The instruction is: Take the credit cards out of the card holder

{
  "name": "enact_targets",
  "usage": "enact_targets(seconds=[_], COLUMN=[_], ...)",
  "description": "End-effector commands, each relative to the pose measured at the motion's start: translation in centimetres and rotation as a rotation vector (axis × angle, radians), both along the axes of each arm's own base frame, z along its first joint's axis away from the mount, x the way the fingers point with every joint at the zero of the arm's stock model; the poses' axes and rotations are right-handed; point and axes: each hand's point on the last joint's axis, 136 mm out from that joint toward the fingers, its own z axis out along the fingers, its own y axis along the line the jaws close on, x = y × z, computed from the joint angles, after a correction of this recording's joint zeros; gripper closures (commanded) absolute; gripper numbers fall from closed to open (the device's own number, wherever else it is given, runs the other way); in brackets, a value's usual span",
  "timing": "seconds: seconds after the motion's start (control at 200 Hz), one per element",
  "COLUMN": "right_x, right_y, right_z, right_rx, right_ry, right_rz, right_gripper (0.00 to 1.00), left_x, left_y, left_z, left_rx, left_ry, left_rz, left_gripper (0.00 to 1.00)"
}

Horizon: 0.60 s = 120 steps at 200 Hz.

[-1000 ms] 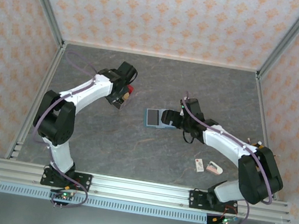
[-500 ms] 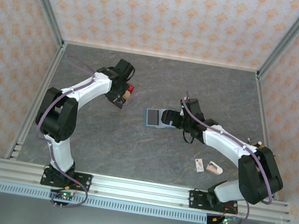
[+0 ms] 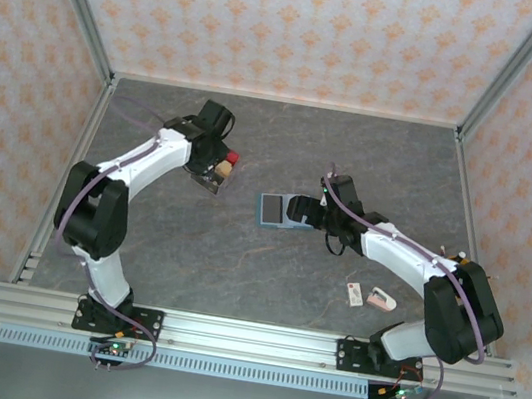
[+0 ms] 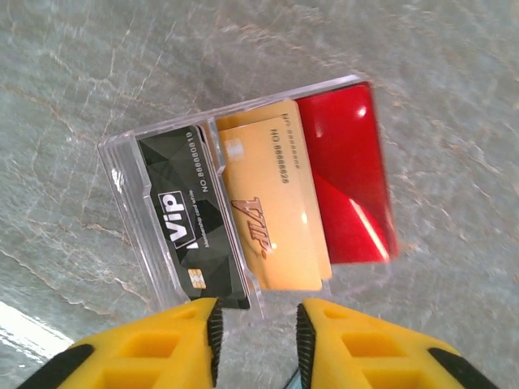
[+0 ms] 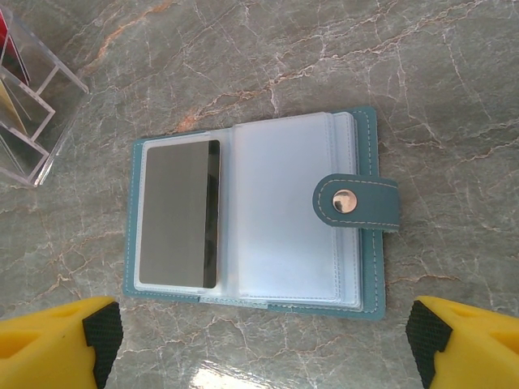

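Grey marbled tabletop (image 3: pixel 354 153) spreads between orange-patterned walls. Near its middle the holder (image 3: pixel 275 209) lies open and flat, pale blue inside, with its snap tab (image 5: pixel 355 203) folded over the right page. One grey-faced card (image 5: pixel 178 212) sits in the left sleeve; the right page shows pale blue plastic. The right gripper (image 5: pixel 263 336) hovers at the holder's near edge, released, its fingers spread wide and touching nothing.

Well to the left stands a clear tray (image 4: pixel 122 162). It holds a black card (image 4: pixel 190 219), a tan card (image 4: pixel 272 211) and a red card (image 4: pixel 345 162) side by side, all tilted. The left gripper (image 4: pixel 258 328) is at the tray's near wall, fingers slightly parted, grasping nothing. A white tag (image 3: pixel 354 294) and a pink lump (image 3: pixel 382 300) lie just beside each other near the right arm's base.
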Motion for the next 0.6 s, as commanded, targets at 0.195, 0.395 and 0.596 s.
enact_targets(seconds=[0.195,0.395,0.596], right_x=[-0.2,-0.8,-0.5], right_y=[1.5,3.6,5.1], right_z=[-0.3,-0.7,-1.5], right_rx=[0.022,-0.063,-0.207], right_ry=[0.011,0.009,0.036], right_rz=[0.055,0.123,0.135], right_gripper=[0.12,0.17,0.21], left_x=[-4.0,-6.5,-8.2], left_y=[1.8,3.7,5.1], left_z=[3.4,3.3,2.8], left_rx=[0.067,0.140,0.226], left_ry=[-0.085,-0.144,-0.173], left_rz=[-0.128,-0.137,-0.181], left_gripper=[0.35,0.13,0.00])
